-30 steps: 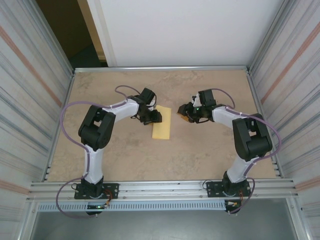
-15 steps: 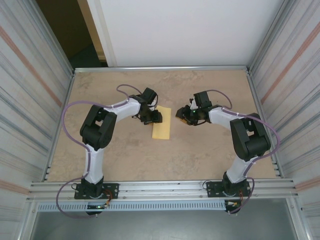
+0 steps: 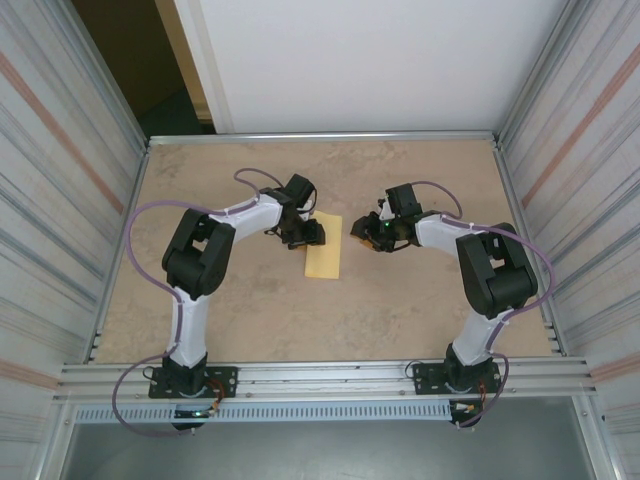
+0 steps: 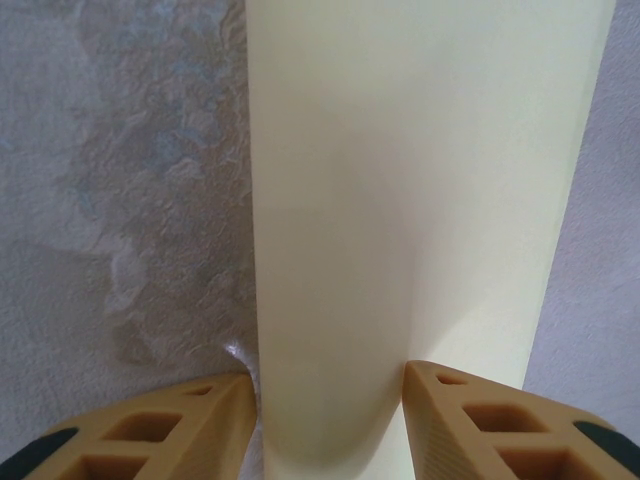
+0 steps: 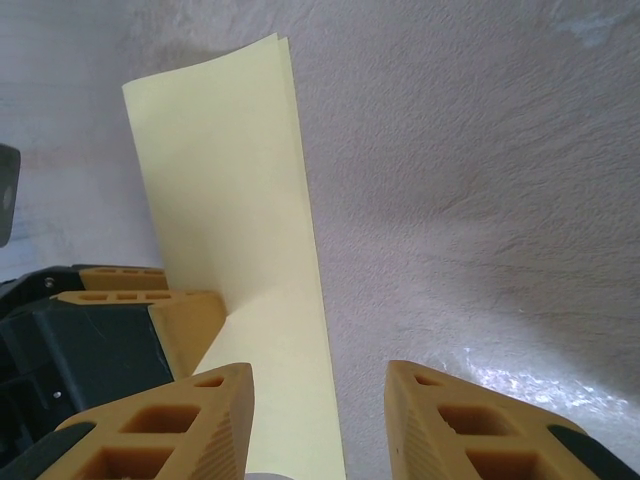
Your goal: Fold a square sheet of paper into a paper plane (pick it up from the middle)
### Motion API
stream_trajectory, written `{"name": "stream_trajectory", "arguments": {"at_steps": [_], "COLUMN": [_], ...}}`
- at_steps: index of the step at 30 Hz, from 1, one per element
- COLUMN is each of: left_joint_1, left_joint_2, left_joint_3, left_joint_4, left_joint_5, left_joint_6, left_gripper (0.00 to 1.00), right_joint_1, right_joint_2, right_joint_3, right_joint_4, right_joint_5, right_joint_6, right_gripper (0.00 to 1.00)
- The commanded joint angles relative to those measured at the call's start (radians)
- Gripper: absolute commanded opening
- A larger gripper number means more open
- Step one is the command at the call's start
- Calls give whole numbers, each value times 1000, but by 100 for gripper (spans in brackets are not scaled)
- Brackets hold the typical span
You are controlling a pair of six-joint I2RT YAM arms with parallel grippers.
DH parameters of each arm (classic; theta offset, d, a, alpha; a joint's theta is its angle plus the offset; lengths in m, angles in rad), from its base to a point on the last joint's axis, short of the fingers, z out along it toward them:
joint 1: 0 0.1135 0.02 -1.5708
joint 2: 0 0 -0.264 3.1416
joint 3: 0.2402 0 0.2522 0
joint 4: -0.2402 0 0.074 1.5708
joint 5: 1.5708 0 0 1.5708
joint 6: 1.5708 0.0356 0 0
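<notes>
Since 1 second ago my right fingers [image 3: 360, 230] have slid toward 9 o'clock and now sit just beside the right edge of the square sheet of paper [image 3: 325, 258], which has not shifted. They are partly open and grip nothing; the sheet's edge lies under the gap. My left fingers [image 3: 312, 236] stand at a middling width at the middle of the sheet's left edge. The paper lies flat beneath them, so I judge it not pinched. The sheet is folded to a narrow strip near the middle of the bench [image 3: 400, 320].

The risk as I see it: if my right side pushes in while the left clamps, the thin strip could buckle off its crease, the layers could splay, or my 2 sets of fingers could knock together, being so near.

For room, the rail [image 3: 330, 372] at 6 o'clock is well apart, bare bench lies all round, the side walls [image 3: 70, 200] at 3 and 9 o'clock stand clear, and the bench's far edge at 12 o'clock is well off.
</notes>
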Motion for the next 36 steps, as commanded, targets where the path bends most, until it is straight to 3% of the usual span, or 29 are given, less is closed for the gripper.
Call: {"name": "stream_trajectory", "arguments": {"at_steps": [1,28,36], "left_joint_1": [-35,-36,-35], "left_joint_2": [192,249,257], "left_joint_3": [-83,-89,-92], "left_joint_4": [-18,-16,-22], "left_joint_5": [0,-14,-24], "left_joint_6": [10,71,61], "left_gripper": [47,48,48], "right_joint_1": [16,31,83], "right_joint_2": [18,27,98], "right_joint_3": [13,28,89], "right_joint_4": [22,64,54], "right_joint_5": [-27,-7,-48], "right_joint_6": [13,48,39], "right_gripper": [38,31,23]}}
